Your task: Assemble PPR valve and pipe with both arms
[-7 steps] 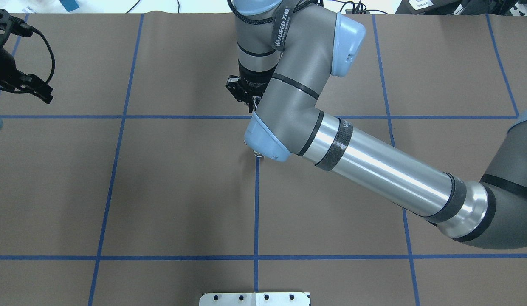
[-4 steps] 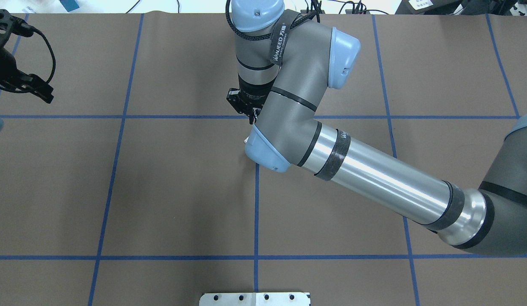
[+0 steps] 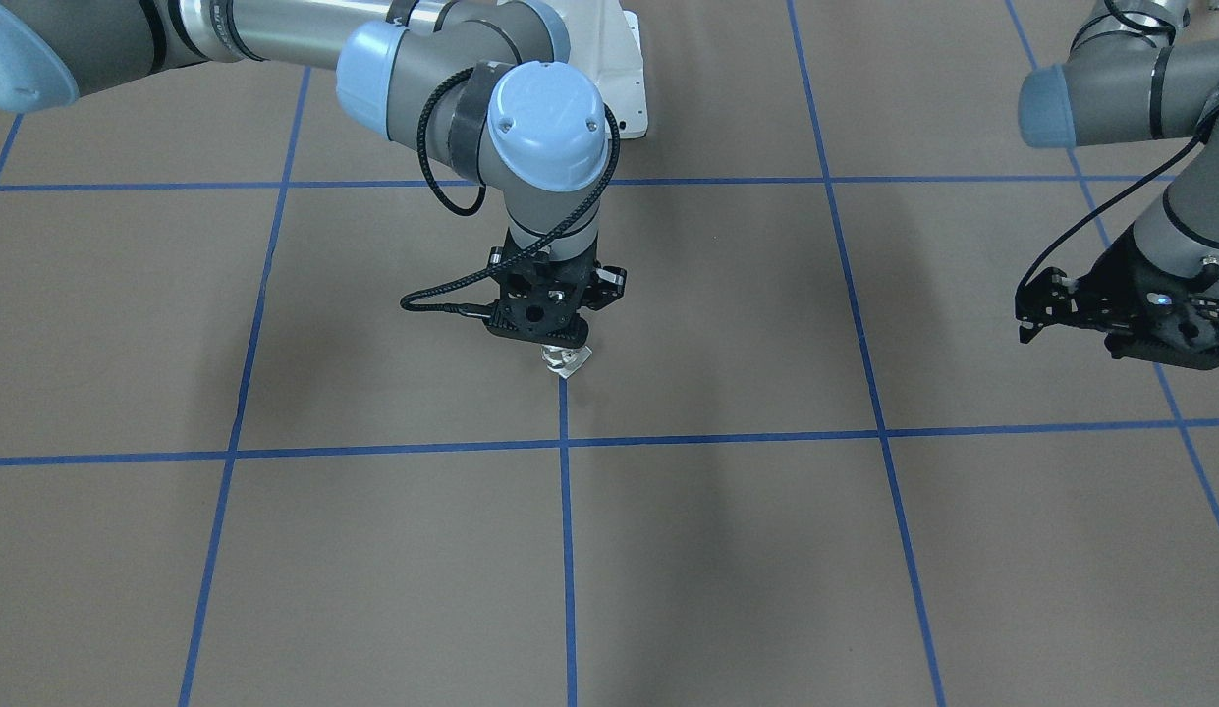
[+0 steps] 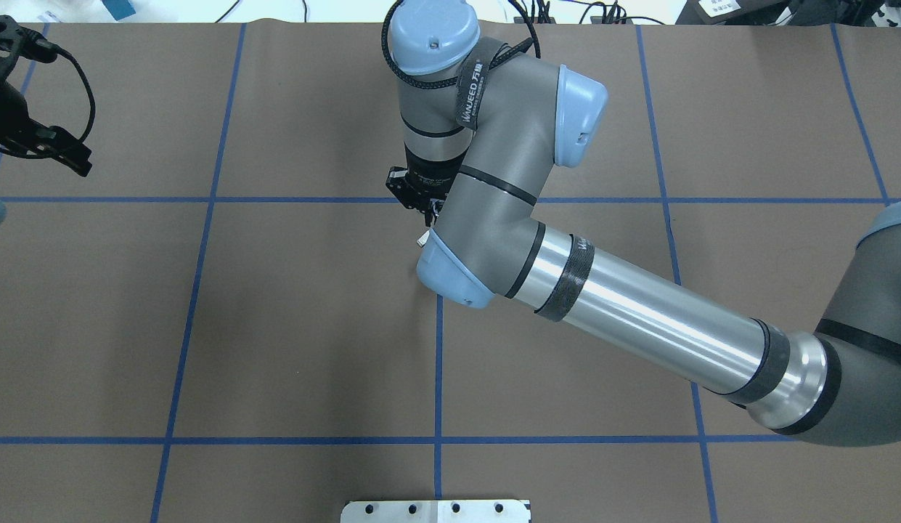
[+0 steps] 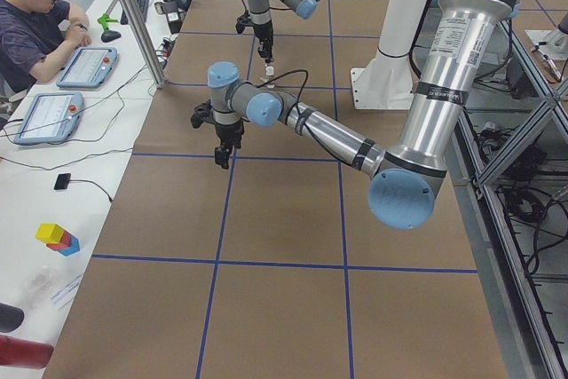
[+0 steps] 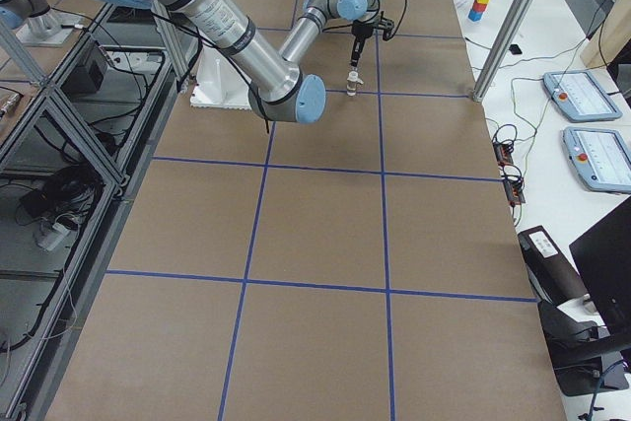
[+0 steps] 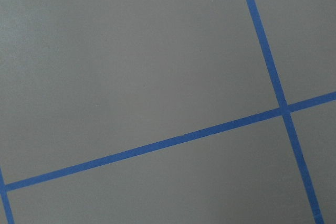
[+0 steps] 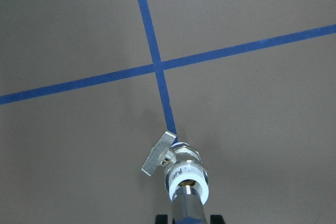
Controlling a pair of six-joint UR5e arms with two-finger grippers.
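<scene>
Clamping the pipe (image 8: 185, 209), right gripper (image 3: 553, 342) holds it upright, just above the valve's mouth. Valve stands vertical on mid-table (image 3: 766, 550) tape line (image 8: 164, 98), lever toward ten o'clock. Left gripper (image 3: 1066, 319) fingers: wide open, empty.

Bare brown mat (image 3: 815, 324) lies open between the left gripper (image 5: 221, 158), hovering well off toward the table's left end, and the mid-table PPR valve (image 8: 185, 174), whose top is covered by the right gripper (image 3: 558, 344) clamped on the pipe (image 8: 186, 211), while the right arm (image 4: 639, 319) bars the robot-side right.
</scene>
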